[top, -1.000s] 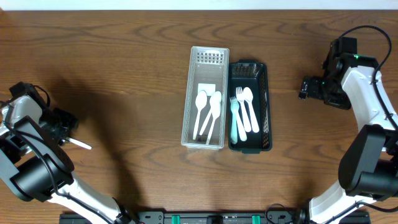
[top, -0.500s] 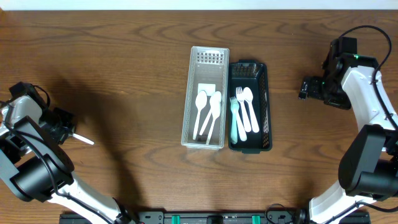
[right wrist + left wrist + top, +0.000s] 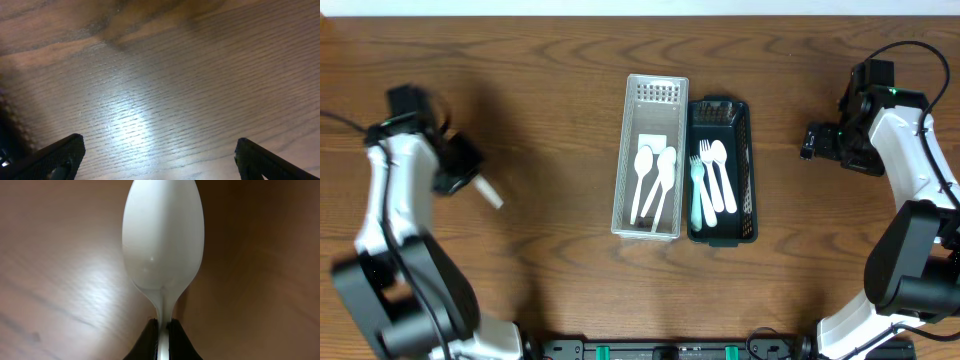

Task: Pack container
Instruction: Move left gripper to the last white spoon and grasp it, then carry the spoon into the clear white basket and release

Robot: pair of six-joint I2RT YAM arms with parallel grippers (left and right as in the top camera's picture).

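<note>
My left gripper (image 3: 470, 178) is shut on a white plastic spoon (image 3: 488, 192) and holds it over the table's left side, well left of the containers. In the left wrist view the spoon (image 3: 163, 240) fills the frame, its handle pinched between my fingers (image 3: 163, 339). A clear container (image 3: 651, 100) at the centre holds three white spoons (image 3: 653, 175). A dark container (image 3: 752, 190) right beside it holds a teal fork (image 3: 697, 190) and white cutlery (image 3: 721, 175). My right gripper (image 3: 809, 141) is open and empty at the right, over bare wood (image 3: 160, 100).
The wooden table (image 3: 540, 90) spreads around the two containers. The black base rail (image 3: 650, 350) runs along the front edge.
My left arm has swung up and to the right, carrying the white spoon toward the centre. The right arm has not moved.
</note>
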